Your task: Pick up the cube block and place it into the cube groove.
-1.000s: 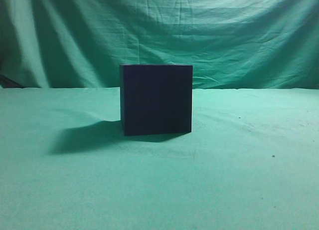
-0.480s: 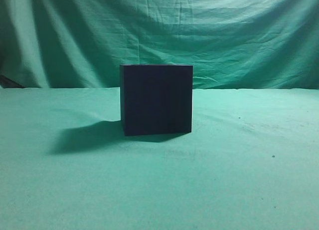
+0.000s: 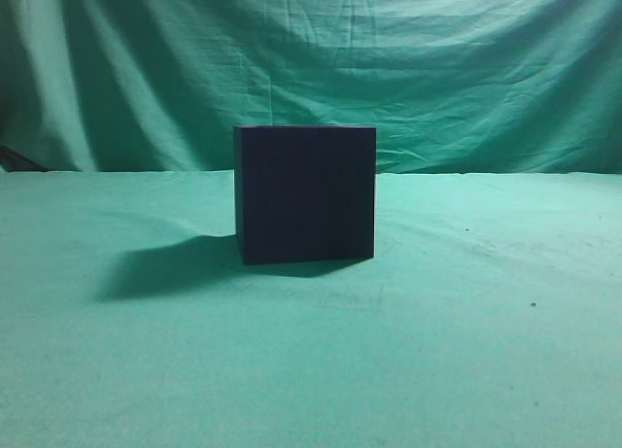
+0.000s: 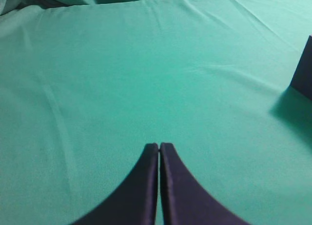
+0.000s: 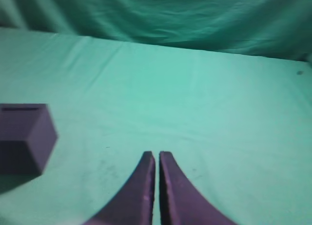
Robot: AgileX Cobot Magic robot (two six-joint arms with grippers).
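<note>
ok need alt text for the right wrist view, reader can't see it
The right gripper rises from the bottom edge with its dark jaws shut and empty, hovering over a green cloth. A dark purplish cube-shaped box sits on the cloth at the left edge, apart from the gripper, with draped green fabric behind.

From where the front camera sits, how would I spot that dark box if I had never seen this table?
Look at the green cloth that covers the table and hangs behind it as a backdrop. Near the middle stands the cube groove, a near-black cube-shaped box with plain flat sides, casting a shadow to its left. It is the only dark thing standing on the cloth in that view.
</note>
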